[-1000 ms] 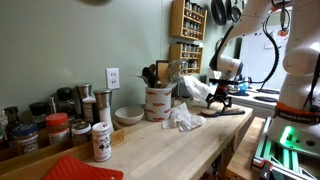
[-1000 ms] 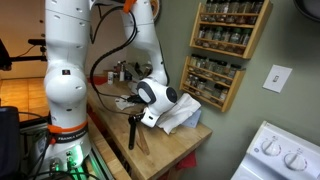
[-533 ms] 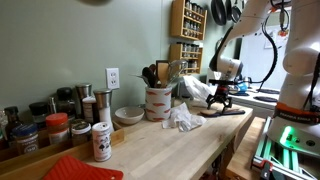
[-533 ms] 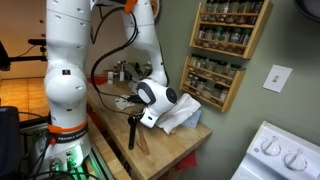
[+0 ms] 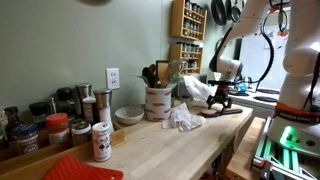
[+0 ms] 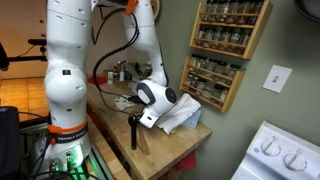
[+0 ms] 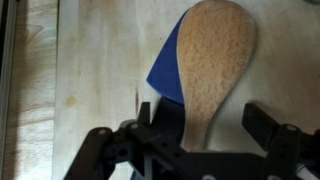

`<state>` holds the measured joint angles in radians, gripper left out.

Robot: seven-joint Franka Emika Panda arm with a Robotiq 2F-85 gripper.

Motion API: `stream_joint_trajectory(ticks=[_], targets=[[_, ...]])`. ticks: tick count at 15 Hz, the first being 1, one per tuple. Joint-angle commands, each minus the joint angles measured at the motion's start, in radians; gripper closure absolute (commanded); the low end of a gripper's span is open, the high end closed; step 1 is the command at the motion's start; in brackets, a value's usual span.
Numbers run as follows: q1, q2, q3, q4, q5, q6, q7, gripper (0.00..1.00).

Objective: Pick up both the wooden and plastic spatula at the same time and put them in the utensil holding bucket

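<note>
Wooden spatula (image 7: 215, 60) atop blue plastic spatula (image 7: 163, 78) (handles overlapping), between wide-spread gripper (image 7: 182, 132) jaws.

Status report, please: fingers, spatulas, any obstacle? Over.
Gripper open, fingers straddling both handles. Wooden spatula stacked on blue plastic spatula. Crumpled white cloth lies toward utensil bucket.

The pale wooden desk (image 5: 175, 150) carries a red mat (image 5: 83, 168) at its near left edge in an exterior view, with a white shaker (image 5: 101, 141) just behind it and spice jars (image 5: 55, 128) grouped toward the wall. Further right stand a bowl (image 5: 129, 115) and the utensil bucket (image 5: 157, 103), with a crumpled white cloth (image 5: 182, 118) beside it. In the wrist view the wooden spatula (image 7: 213, 60) lies flat on the boards, overlapping the blue plastic spatula (image 7: 165, 75).
</note>
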<state>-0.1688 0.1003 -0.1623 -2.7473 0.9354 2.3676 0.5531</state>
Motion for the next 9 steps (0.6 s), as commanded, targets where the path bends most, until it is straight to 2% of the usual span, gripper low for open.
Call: stream_joint_trajectory(ticks=[1,3,6,7,9], targets=[[0.026,0.027,0.013,0.003,0.058,0.063,-0.004,0.38],[0.033,0.017,0.019,0.003,0.082,0.085,-0.014,0.55],[0.051,0.002,0.032,0.005,0.085,0.097,-0.009,0.76],[0.055,-0.007,0.033,0.004,0.071,0.094,0.000,0.32],[0.058,-0.026,0.033,0.003,0.039,0.104,0.009,0.34]])
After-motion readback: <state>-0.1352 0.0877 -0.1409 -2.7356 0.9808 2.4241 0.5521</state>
